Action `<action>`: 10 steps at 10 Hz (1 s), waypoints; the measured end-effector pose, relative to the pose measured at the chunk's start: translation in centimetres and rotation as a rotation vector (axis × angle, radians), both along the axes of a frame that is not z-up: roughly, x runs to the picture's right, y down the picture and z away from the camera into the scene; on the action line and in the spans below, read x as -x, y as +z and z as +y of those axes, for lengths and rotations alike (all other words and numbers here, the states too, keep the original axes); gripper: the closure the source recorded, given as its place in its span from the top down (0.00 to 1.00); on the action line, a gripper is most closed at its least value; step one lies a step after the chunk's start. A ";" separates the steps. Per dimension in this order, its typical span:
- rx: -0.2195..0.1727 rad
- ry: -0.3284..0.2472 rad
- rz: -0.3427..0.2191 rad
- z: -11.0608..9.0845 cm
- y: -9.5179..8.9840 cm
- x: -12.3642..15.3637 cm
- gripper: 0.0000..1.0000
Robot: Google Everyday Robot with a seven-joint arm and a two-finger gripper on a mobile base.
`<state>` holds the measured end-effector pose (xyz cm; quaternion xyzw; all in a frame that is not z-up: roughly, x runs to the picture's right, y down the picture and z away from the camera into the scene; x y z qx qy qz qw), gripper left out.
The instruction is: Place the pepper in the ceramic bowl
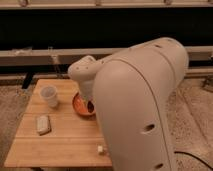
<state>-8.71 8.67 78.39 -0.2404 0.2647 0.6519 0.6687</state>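
Viewpoint: high, looking down and forward over the robot's own arm [142,100].
Nearness: the arm's pale shell sits very close to the lens and fills the right half of the picture.
Facing: toward a wooden table [60,140] and a dark wall with a ledge behind it.
Visible past the arm: the table's left part, a white cup [49,95], the ceramic bowl [80,105] partly hidden.
Gripper [90,106]: above the bowl, mostly hidden by the arm (seen from above).
Shared views: only one camera.

White arm filling foreground, pincer [90,106] high over ceramic bowl [79,106], wooden table [60,142], white cup [49,96]
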 end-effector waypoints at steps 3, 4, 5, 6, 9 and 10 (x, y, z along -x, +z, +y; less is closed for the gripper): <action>0.000 -0.003 -0.001 -0.5 1.4 -0.3 0.22; 0.000 -0.002 -0.001 -0.2 1.5 0.2 0.24; -0.002 -0.004 -0.007 -0.2 1.6 1.0 0.29; -0.001 -0.004 -0.010 -0.1 1.8 1.3 0.38; -0.002 -0.001 -0.006 0.3 2.3 0.3 0.69; -0.005 -0.002 -0.011 0.3 2.3 0.9 0.80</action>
